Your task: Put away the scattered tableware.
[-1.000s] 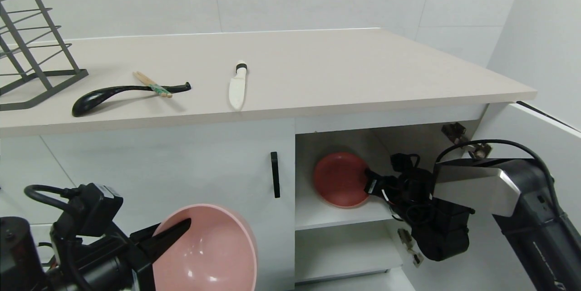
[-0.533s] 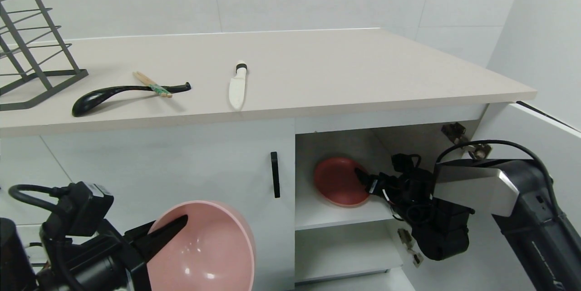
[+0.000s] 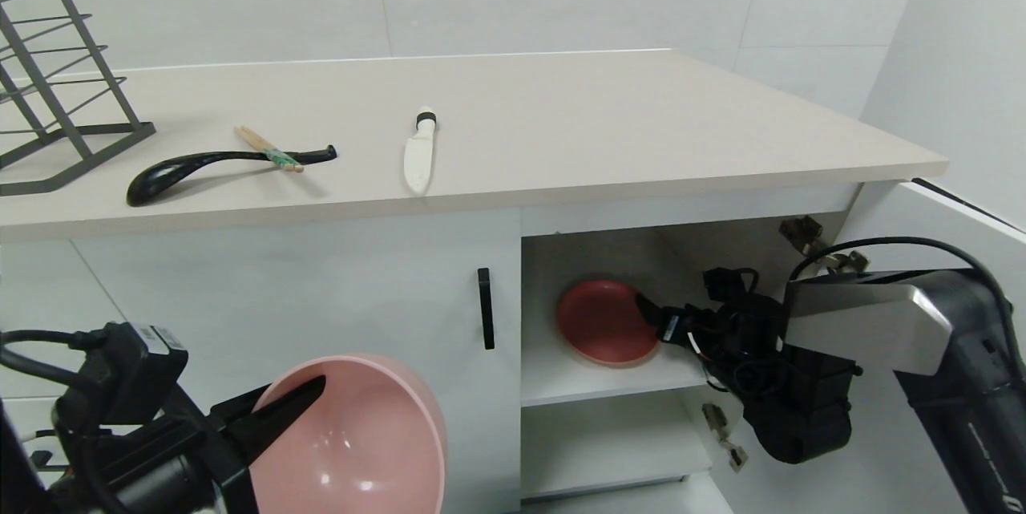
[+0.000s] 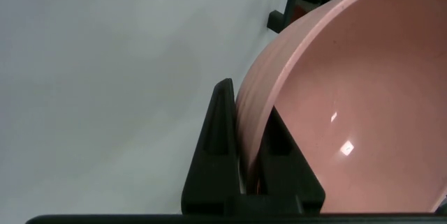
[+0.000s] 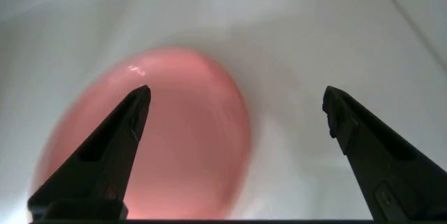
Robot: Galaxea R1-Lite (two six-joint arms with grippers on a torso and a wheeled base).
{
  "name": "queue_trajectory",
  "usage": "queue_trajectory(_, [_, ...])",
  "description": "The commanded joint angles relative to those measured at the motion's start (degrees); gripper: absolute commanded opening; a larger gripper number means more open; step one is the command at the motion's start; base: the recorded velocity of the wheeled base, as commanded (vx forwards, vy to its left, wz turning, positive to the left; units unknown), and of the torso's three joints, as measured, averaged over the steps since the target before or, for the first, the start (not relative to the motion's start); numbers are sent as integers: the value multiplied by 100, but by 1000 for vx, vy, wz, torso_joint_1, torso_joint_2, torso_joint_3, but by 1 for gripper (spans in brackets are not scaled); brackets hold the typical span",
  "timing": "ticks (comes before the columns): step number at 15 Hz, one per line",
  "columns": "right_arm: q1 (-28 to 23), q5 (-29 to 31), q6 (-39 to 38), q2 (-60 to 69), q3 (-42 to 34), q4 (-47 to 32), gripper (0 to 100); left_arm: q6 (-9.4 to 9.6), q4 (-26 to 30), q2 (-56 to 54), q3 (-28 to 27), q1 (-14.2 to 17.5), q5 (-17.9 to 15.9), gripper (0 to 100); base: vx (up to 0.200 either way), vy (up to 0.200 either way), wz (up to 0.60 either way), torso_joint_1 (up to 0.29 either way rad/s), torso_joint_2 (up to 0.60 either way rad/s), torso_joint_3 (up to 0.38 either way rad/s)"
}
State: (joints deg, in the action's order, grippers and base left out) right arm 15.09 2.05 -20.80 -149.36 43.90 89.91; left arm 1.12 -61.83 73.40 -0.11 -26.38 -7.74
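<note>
The right end effector (image 5: 235, 93) is wide open and empty; the plate (image 3: 605, 321) lies just ahead on the shelf (image 3: 561, 382). Best to back it out straight. The left end effector (image 4: 244, 102) pinches the bowl (image 3: 361, 442).

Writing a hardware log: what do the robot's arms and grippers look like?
The left gripper and right gripper each have two black tapered fingers. The right arm has a silver-grey link between black housings, with black cables looping over it. The left arm is black, cabled, with a white label.
</note>
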Motion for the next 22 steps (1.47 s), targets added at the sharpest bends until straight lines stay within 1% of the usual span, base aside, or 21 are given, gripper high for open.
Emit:
queue_trajectory(1, [178, 6, 23, 979, -786, 9, 100, 11, -4, -10, -15, -7, 1, 0, 0, 0, 0, 0, 0, 0])
queue_trajectory(4, [416, 6, 67, 1541, -1217, 9, 100, 28, -13, -19, -24, -7, 1, 0, 0, 0, 0, 0, 0, 0])
queue_trajectory(5, [504, 6, 111, 1831, -1560, 9, 100, 28, -4, 16, -24, -7, 1, 0, 0, 0, 0, 0, 0, 0])
queue_trajectory(8, [556, 6, 102, 2499, -2113, 9, 100, 28, -4, 8, -24, -7, 1, 0, 0, 0, 0, 0, 0, 0])
queue_trajectory(10, [662, 6, 102, 2869, -2219, 9, 100, 28, -4, 16, -15, -7, 1, 0, 0, 0, 0, 0, 0, 0])
queue_trajectory(17, [1154, 6, 102, 3097, -2421, 9, 100, 20, 66, 8, 11, -7, 9, 0, 0, 0, 0, 0, 0, 0])
queue_trajectory(18, [1286, 6, 102, 3255, -2606, 9, 100, 2, 145, -54, 11, -7, 18, 0, 0, 0, 0, 0, 0, 0])
queue_trajectory(19, [1532, 6, 93, 3501, -2913, 9, 100, -42, 321, -317, 11, -7, 18, 0, 0, 0, 0, 0, 0, 0])
queue_trajectory(20, [1848, 6, 93, 3730, -3203, 9, 100, -42, 488, -555, 11, -16, 9, 0, 0, 0, 0, 0, 0, 0])
queue_trajectory(21, [2173, 6, 93, 3958, -3467, 9, 100, -15, 567, -713, 11, -78, 1, 0, 0, 0, 0, 0, 0, 0])
queue_trajectory(22, [2428, -3, 93, 4152, -3722, 9, 100, 55, 549, -739, -7, -139, -26, 0, 0, 0, 0, 0, 0, 0])
